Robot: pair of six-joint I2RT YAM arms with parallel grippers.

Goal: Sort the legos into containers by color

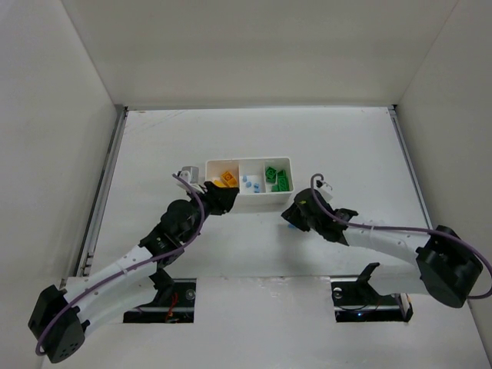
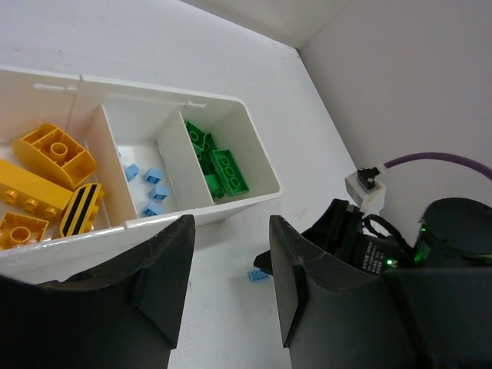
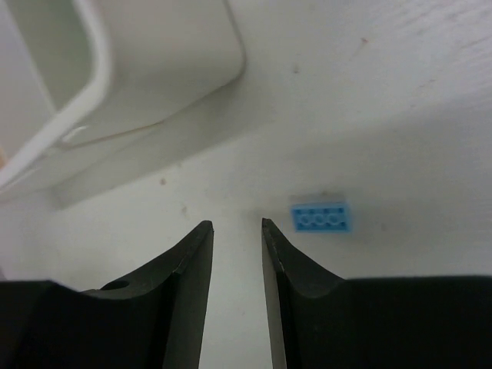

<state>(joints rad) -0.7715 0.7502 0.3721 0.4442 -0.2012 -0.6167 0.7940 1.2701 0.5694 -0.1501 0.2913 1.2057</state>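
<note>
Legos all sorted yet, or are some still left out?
Nearly. Done: yellow legos sit in the left box of the tray, blue ones in the middle, green ones on the right. In hand: nothing; both the left hand and right hand are open and empty. Left: one loose blue lego lies on the table by the right hand, and it belongs in the middle box.

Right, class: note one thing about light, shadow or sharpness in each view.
Top view: even, bright light nearly washes out the white table, with soft shadows under the arms. Left wrist view: bricks in the tray are sharp; the dark fingers near the lens look soft. Right wrist view: the blue brick is fairly crisp, the tray corner blurred, shadow beneath it.
</note>
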